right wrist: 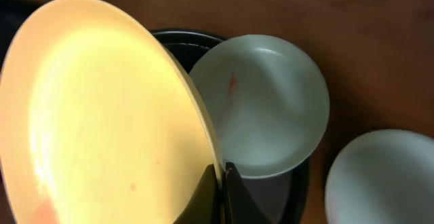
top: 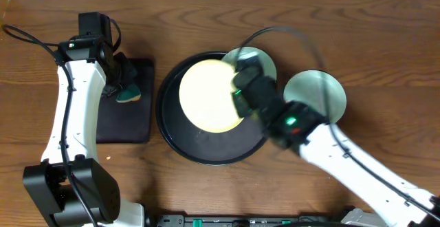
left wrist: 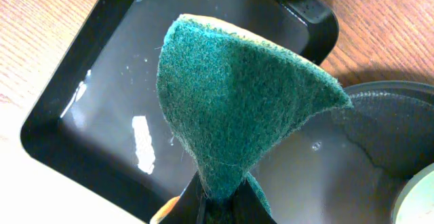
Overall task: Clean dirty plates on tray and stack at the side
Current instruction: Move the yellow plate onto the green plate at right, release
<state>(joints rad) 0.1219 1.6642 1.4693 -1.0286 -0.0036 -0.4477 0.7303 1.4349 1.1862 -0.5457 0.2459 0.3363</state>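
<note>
Pale yellow plate (top: 206, 95) in right claw (right wrist: 221, 175)

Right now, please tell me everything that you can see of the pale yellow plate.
The pale yellow plate is round, smooth and glossy, plastic by its look, with a shallow raised rim. A few faint reddish spots show on its face. The right gripper pinches its edge and holds it tilted over the round black tray. Whether its far edge touches the tray, I cannot tell.
</note>
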